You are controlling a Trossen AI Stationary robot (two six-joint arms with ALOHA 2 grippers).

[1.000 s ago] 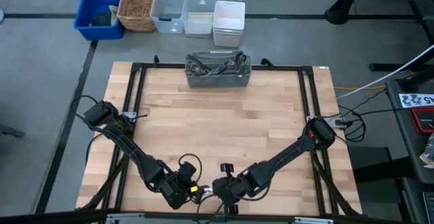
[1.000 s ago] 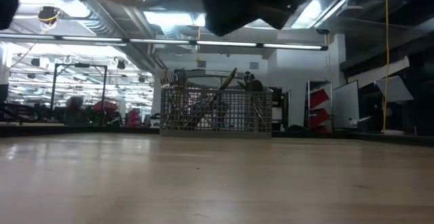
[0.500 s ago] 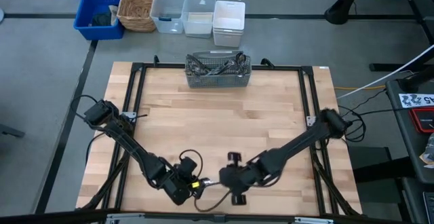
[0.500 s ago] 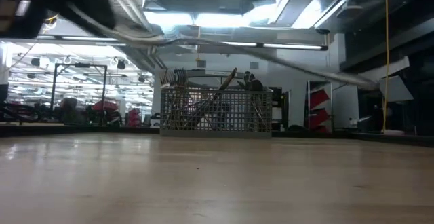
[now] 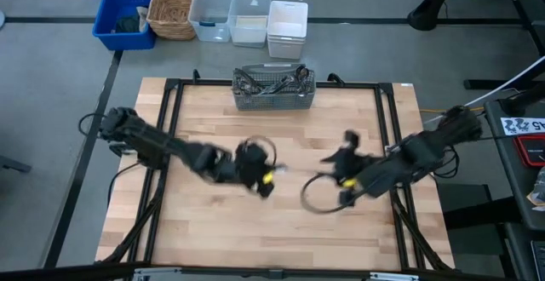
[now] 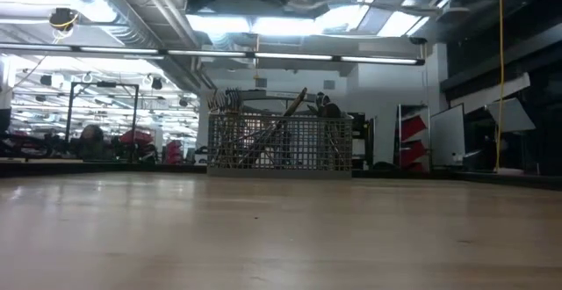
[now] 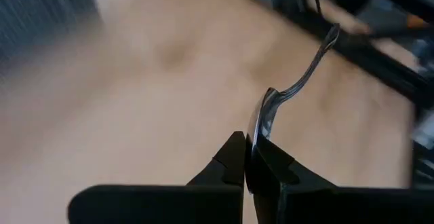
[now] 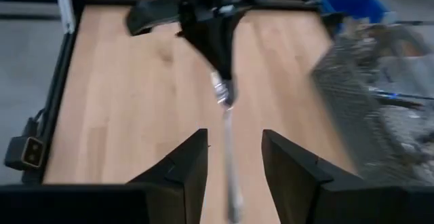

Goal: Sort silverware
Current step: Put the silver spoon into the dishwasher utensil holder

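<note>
Silverware: nearly all of it (image 5: 274,83) is seen bundled in the wire-mesh basket (image 5: 273,99), well beyond both grippers.
Piece in hand: one slim utensil (image 7: 293,87), fork or spoon cannot be told, is pinched by one end.
Left gripper (image 5: 265,181): clenched on that utensil above mid-table.
Right gripper (image 5: 345,163): fingers spread, nothing held, facing the utensil's free end.
Sorted so far: no piece is seen laid out on the table (image 5: 255,145).
Progress: judged nearly done; only the held piece is seen left.

Large black letters can be read on a white label — at the right edge of the high view, by the table.
</note>
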